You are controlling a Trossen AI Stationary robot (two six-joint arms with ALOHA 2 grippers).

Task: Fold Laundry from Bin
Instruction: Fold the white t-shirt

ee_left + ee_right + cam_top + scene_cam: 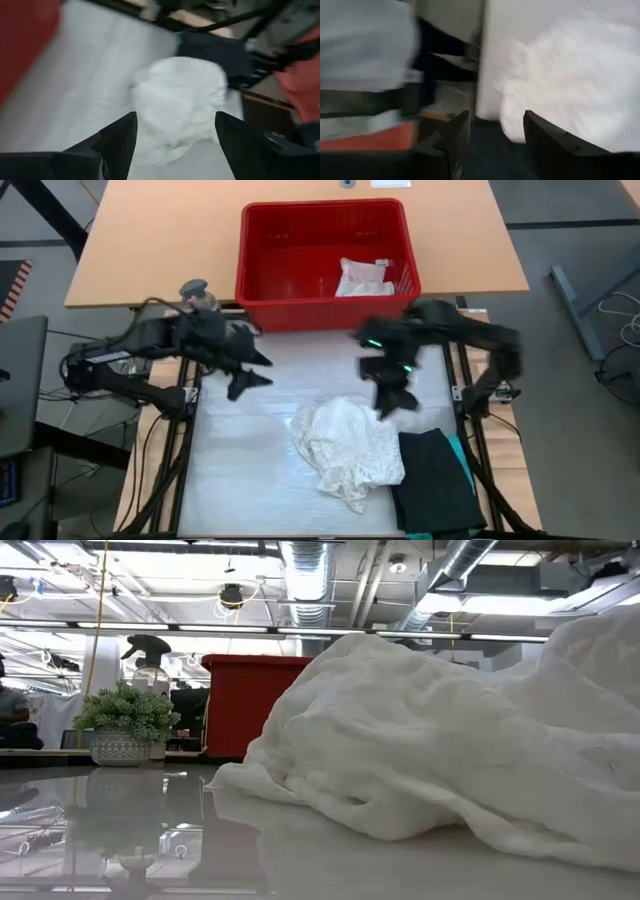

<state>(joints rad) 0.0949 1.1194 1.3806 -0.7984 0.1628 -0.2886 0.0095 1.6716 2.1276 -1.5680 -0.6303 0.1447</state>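
The large white lacy top (345, 450) lies crumpled in a heap on the white table mat, and it fills the low view (450, 740). A folded black garment (435, 480) lies to its right, with a teal edge (466, 465) showing beside it. A small white cloth (362, 278) lies inside the red bin (270, 240) at the far edge. My left gripper (252, 372) hovers open to the far left of the heap (175, 100). My right gripper (395, 402) hovers open over the heap's far right edge (570, 75). Nothing is between either pair of fingers.
A spray bottle (195, 292) stands left of the bin on the wooden table, and a small potted plant (125, 725) shows in the low view. Bare white mat (240, 470) lies left of the heap.
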